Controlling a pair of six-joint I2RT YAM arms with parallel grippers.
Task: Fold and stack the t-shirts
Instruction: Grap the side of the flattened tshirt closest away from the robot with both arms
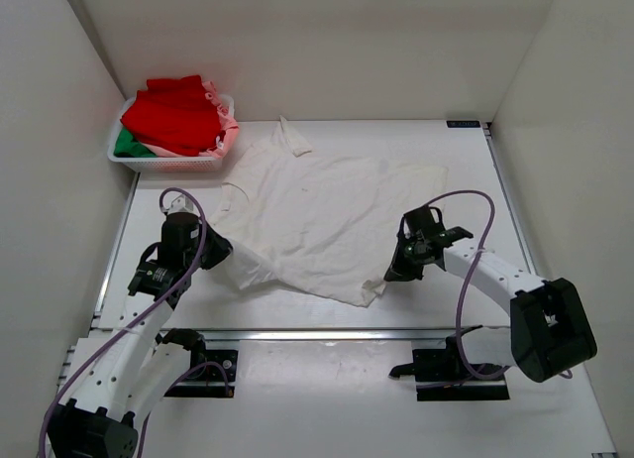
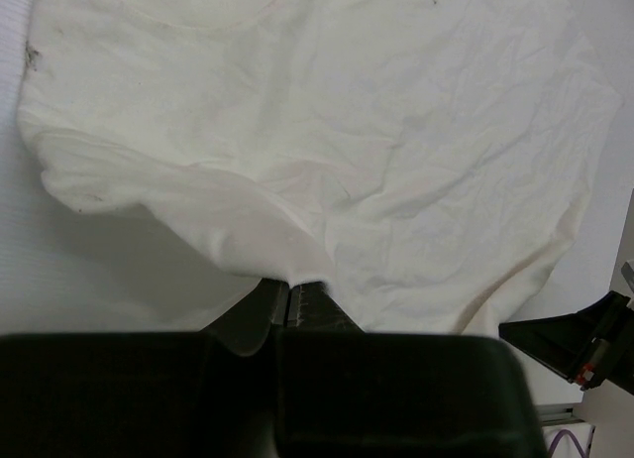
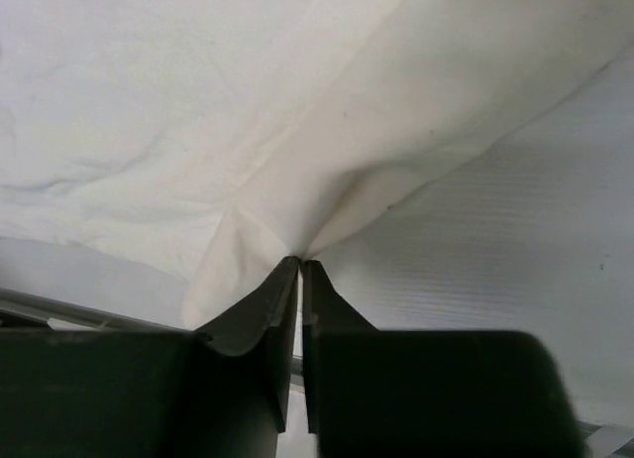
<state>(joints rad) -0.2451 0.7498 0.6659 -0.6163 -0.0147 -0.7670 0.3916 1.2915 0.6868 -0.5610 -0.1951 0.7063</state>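
A large wrinkled off-white t-shirt (image 1: 317, 215) lies spread across the middle of the table. My left gripper (image 1: 220, 250) is shut on its near-left edge; in the left wrist view the cloth (image 2: 327, 151) bunches over the closed tips of that gripper (image 2: 290, 283). At the shirt's near-right edge my right gripper (image 1: 394, 272) is also shut, and the right wrist view shows a pinched fold (image 3: 297, 180) rising from the tips of the gripper (image 3: 300, 263). Red (image 1: 178, 111), pale pink (image 1: 226, 141) and green (image 1: 127, 143) t-shirts are piled in the basket at the back left.
A white mesh basket (image 1: 149, 164) stands in the back-left corner against the wall. White walls close in the table on the left, back and right. A metal rail (image 1: 327, 334) runs along the near edge between the arm bases.
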